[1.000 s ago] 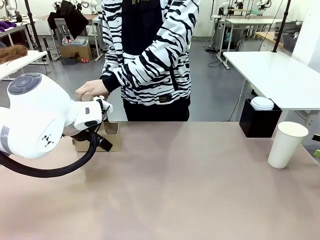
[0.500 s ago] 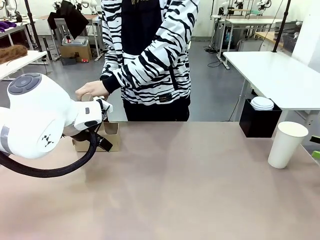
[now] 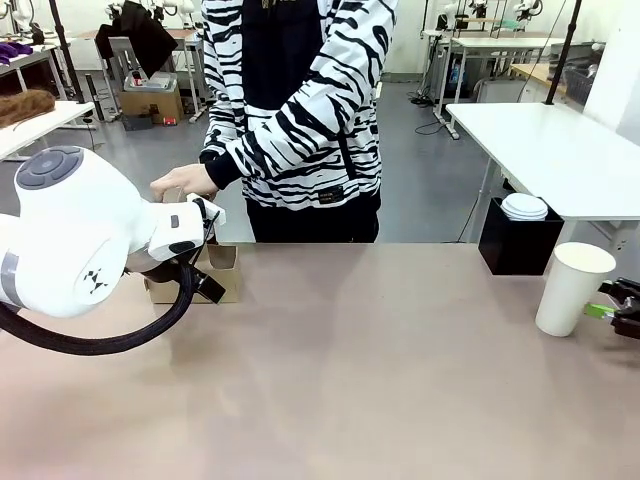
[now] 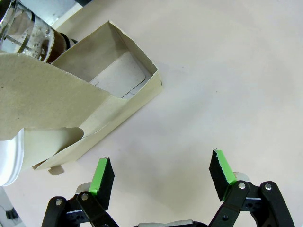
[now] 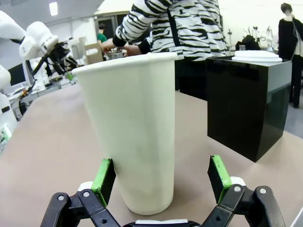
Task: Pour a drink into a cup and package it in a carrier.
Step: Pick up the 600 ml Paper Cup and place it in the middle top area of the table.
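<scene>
Right gripper [image 3: 604,298] has slid in from the table's right edge over the last second and now sits just beside the cup [image 3: 573,288]. Its jaws are spread, and in the right wrist view the green pads stand on either side of the cup's lower half; the right pad is clear of the wall, while I cannot tell whether the left one touches. The cup stands upright on the table [image 3: 380,360].

Across the table, the left gripper [image 4: 161,175] hangs over bare tabletop, jaws wide apart and holding nothing, just beside the carrier [image 4: 118,101]. The carrier lies at the far left of the table, its handle tab upright. The drink [image 4: 56,45] shows dark in the glass pot [image 4: 23,26] just behind the carrier. The person's hand [image 3: 185,180] is at the pot.
</scene>
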